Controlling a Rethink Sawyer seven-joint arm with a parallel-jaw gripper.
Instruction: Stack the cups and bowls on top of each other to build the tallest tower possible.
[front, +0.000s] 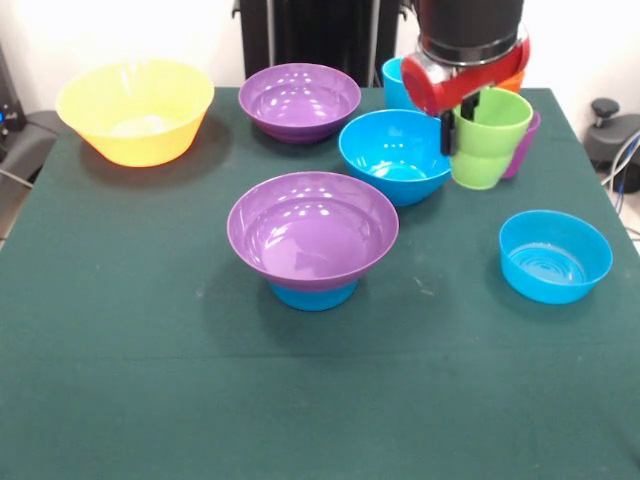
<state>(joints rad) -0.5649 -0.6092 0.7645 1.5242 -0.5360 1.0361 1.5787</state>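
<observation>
The tower stands mid-table: a wide purple bowl (312, 230) sits on an upright small blue bowl (313, 296). My gripper (457, 130) hangs at the back right, with its black fingers (447, 135) astride the left wall of the lime green cup (490, 145) and shut on it. I cannot tell whether the cup touches the cloth. A translucent purple cup (526, 148) shows just behind it. Partly hidden behind the arm are an orange cup (514, 82) and a light blue cup (394, 84). The large blue bowl (395, 152) lies just left of the green cup.
A large yellow bowl (135, 110) stands at the back left and a second purple bowl (298, 100) at the back centre. A small blue bowl (555, 255) sits upright at the right. The green cloth table (150, 380) ends near these bowls at the sides.
</observation>
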